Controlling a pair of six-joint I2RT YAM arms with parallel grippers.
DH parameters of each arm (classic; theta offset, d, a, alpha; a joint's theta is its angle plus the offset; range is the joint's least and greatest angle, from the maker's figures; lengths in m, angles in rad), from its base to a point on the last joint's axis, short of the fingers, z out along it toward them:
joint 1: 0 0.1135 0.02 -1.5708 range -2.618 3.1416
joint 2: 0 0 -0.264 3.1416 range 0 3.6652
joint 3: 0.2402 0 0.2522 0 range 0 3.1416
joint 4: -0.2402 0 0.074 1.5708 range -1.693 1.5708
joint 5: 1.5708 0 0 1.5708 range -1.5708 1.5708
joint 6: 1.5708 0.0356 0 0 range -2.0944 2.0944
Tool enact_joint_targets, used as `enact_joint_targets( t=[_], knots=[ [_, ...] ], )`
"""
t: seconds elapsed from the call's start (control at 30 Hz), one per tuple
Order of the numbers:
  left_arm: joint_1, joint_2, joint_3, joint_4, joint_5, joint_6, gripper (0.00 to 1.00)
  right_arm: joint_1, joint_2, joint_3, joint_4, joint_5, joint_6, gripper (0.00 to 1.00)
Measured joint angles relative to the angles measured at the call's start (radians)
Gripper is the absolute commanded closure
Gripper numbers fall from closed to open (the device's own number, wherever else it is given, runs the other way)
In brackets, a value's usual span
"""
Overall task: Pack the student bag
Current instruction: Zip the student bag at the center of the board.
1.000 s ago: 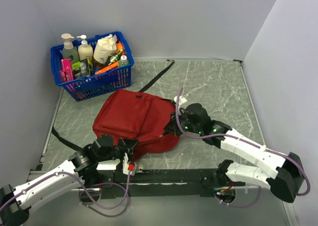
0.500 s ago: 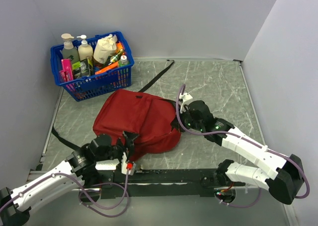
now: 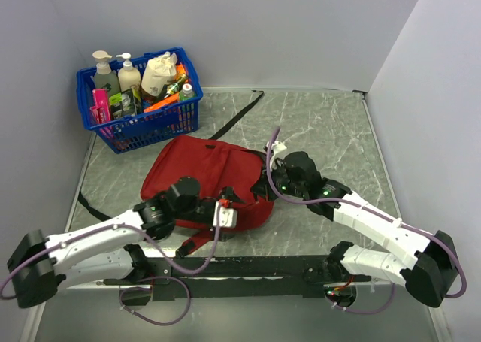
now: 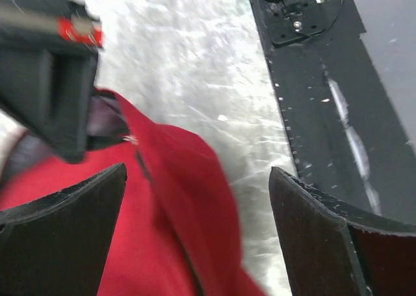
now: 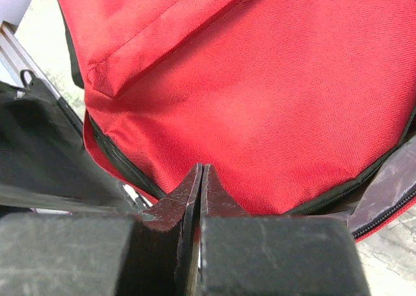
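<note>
Marbled grey tabletop point(image 3: 323, 124) is stretching between pale walls point(image 3: 225, 26) in the overhead view, and the student bag point(image 3: 203, 173) is lying flat near its middle, dark red, with a black strap point(image 3: 239, 114) trailing away toward the back edge. A blue basket point(image 3: 135, 135) full of bottles point(image 3: 128, 75) is sitting in the far left corner, apart from the bag. The left gripper point(image 3: 234, 201) is reaching over the bag's near edge while the right gripper point(image 3: 263, 190) is pressing in at the bag's right edge, the two close to each other. From the left wrist, that gripper's fingers point(image 4: 65, 237) are standing wide apart and holding nothing, with the bag's red fabric lying below and between them; a black rail point(image 4: 325, 94) is running along the table to the right, and a blurred black block point(image 4: 45, 81) is hanging at the upper left. From the right wrist, the fingers point(image 5: 185, 198) are pressing flat together, their tips resting against the red cloth just above a black zipper line point(image 5: 120, 159); whether any fabric is caught between them I cannot tell.
</note>
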Motion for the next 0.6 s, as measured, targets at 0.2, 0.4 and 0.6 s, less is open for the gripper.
enact_joint_targets(
  t=[0.2, 0.4, 0.6],
  knots=[
    [-0.040, 0.070, -0.062, 0.151, -0.085, -0.153, 0.12, 0.000, -0.016, -0.012, 0.007, 0.002, 0.002, 1.00],
    [-0.076, 0.084, -0.092, 0.248, -0.216, -0.203, 0.17, 0.000, -0.027, -0.031, 0.020, -0.005, 0.009, 1.00],
    [-0.090, 0.106, -0.092, 0.282, -0.303, -0.250, 0.33, 0.000, -0.047, -0.041, 0.023, -0.026, 0.016, 1.00]
  ],
)
